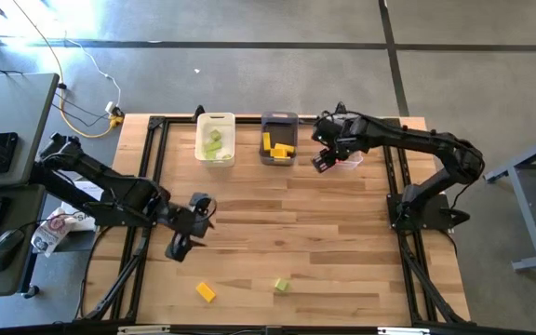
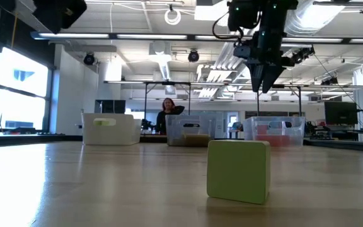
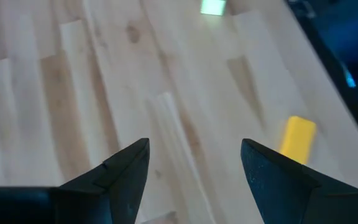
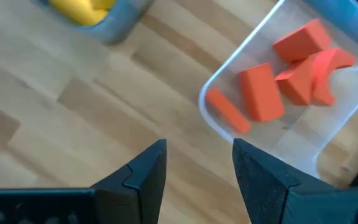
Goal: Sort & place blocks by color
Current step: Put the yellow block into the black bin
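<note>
R hand [image 1: 325, 160] open, by clear bin [image 1: 351, 161]

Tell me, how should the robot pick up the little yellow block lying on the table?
Probably from straight above. The yellow block is a short bar lying flat on bare wood, apart from the green block, so nothing crowds it. The left hand, open and nearest, could turn to close across the bar's two long sides at its middle, since the narrow width fits between the fingers best.

clear bin [image 4: 328, 118] cut off (far end), dark grey bin [image 4: 114, 22] mostly cropped
</note>
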`<action>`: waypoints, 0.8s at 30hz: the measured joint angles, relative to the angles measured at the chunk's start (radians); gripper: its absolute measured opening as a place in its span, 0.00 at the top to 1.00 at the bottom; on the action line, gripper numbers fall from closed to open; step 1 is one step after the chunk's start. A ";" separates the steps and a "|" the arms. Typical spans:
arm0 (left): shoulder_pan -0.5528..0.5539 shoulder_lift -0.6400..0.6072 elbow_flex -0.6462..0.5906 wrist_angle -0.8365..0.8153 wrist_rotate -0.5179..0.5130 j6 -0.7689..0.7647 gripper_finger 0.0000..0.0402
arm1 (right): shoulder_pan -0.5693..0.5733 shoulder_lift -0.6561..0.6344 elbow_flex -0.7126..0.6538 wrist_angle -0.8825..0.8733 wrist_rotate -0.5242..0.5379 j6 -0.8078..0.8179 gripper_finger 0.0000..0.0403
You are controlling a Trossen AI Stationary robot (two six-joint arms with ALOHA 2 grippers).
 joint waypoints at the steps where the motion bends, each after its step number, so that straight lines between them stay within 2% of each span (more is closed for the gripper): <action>1: -0.019 0.000 0.000 0.001 0.000 -0.014 0.40 | 0.016 0.000 0.000 0.000 0.000 0.011 0.58; 8: -0.147 0.031 0.000 0.044 -0.057 -0.123 0.40 | 0.110 0.000 0.000 0.000 -0.001 0.079 0.58; 24: -0.310 0.282 0.000 0.249 -0.074 -0.140 0.40 | 0.236 -0.001 0.000 0.004 -0.001 0.178 0.58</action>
